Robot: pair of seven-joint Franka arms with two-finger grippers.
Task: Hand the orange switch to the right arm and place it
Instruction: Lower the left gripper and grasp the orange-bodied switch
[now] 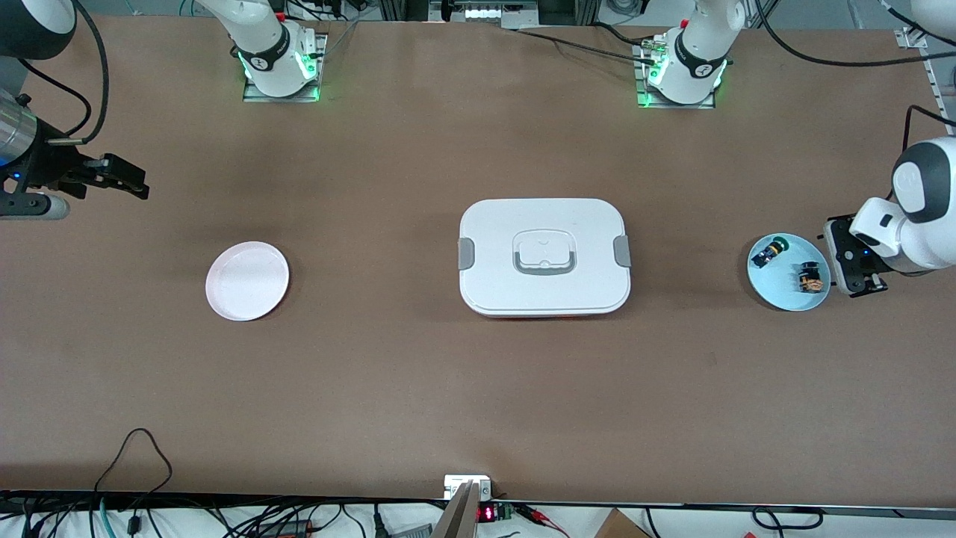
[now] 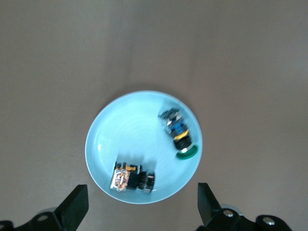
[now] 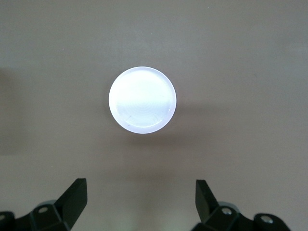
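The orange switch (image 1: pixel 810 278) is a tiny black block with an orange end. It lies in a light blue plate (image 1: pixel 784 299) toward the left arm's end of the table. It also shows in the left wrist view (image 2: pixel 129 176), on the plate (image 2: pixel 125 130). My left gripper (image 1: pixel 857 258) hangs open and empty over the plate's edge, close to the orange switch; its wrist view (image 2: pixel 142 204) shows the jaws wide apart. My right gripper (image 1: pixel 123 179) is open and empty, up over the right arm's end of the table (image 3: pixel 140 202).
A dark blue switch with a green cap (image 1: pixel 769 252) lies in the same blue plate (image 2: pixel 177 132). A white round plate (image 1: pixel 247 280) sits toward the right arm's end and shows in the right wrist view (image 3: pixel 142 99). A white lidded box (image 1: pixel 544 258) stands mid-table.
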